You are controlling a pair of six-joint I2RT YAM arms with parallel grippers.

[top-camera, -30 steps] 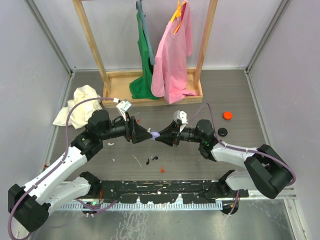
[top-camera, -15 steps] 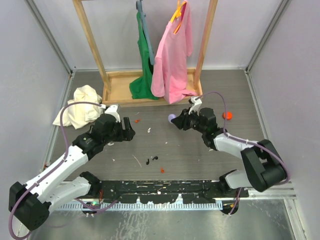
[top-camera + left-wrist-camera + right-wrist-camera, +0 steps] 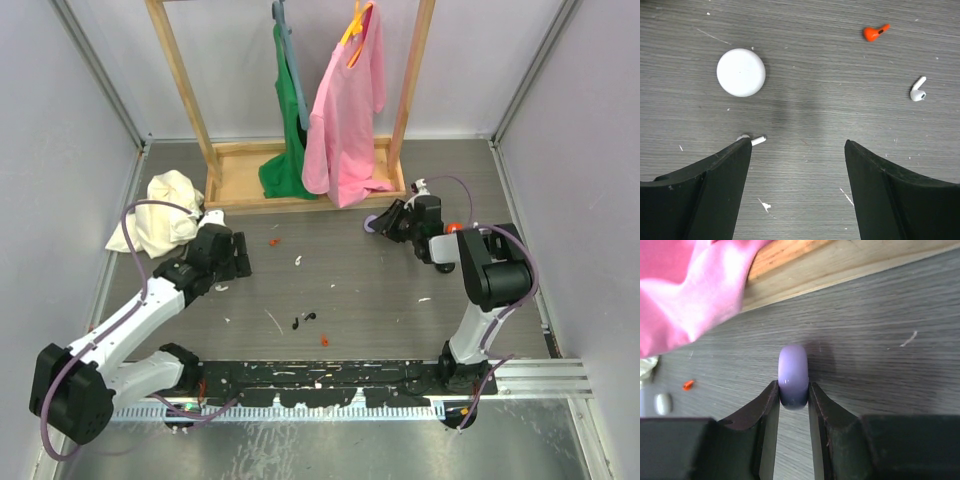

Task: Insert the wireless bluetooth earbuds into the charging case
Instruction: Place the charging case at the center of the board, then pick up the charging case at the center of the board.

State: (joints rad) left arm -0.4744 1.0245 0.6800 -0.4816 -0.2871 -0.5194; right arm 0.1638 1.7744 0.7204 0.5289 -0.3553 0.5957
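Note:
My right gripper [image 3: 793, 387] is shut on a lavender, rounded charging case [image 3: 793, 370], held edge-on just above the table near the wooden rack base; from above the case [image 3: 371, 228] shows at the gripper's tip. My left gripper [image 3: 797, 145] hangs open over bare table with nothing between its fingers. Ahead of it lie a white earbud [image 3: 916, 90], an orange earbud [image 3: 875, 33] and a white round puck [image 3: 740, 72]. Another white earbud's stem [image 3: 758, 141] pokes out from behind the left finger. In the top view the left gripper [image 3: 240, 255] is left of centre.
A wooden clothes rack [image 3: 300, 185] with green and pink shirts stands at the back. A crumpled cream cloth [image 3: 160, 210] lies back left. Small black pieces [image 3: 302, 321] and a red bit [image 3: 325, 340] lie near the front. An orange cap [image 3: 453, 228] sits behind the right arm.
The two grippers, tip to tip at the centre a second ago, have drawn apart. The right one carried the lavender case to the back right. The left moved left and opened wider.

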